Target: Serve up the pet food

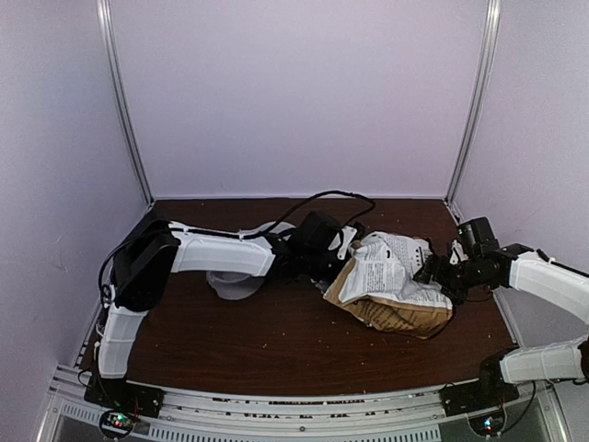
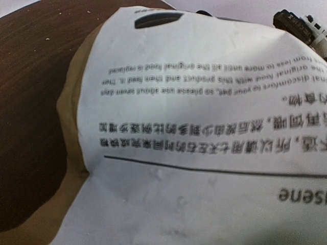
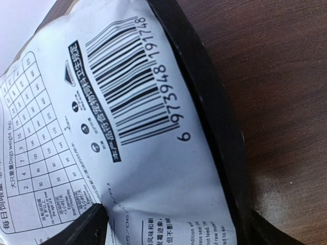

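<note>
The kraft-brown pet food bag (image 1: 396, 281) lies on its side on the dark wooden table (image 1: 267, 345), white printed back up. No pellets show; the pet food is hidden inside. My left gripper (image 1: 342, 247) is at the bag's left end. In the left wrist view the bag's white panel (image 2: 204, 102) fills the picture and covers the fingers. My right gripper (image 1: 431, 273) is at the bag's right end. In the right wrist view its jaws stand wide with the barcode end of the bag (image 3: 127, 102) between them. One black finger (image 3: 217, 127) is beside the bag's dark edge, and the other fingertip (image 3: 82, 227) touches the paper.
A pale bowl (image 1: 235, 284) sits on the table, partly hidden under my left forearm. A black cable (image 1: 322, 195) loops over the back of the table. Small crumbs speckle the wood. Pale walls close in the back and both sides.
</note>
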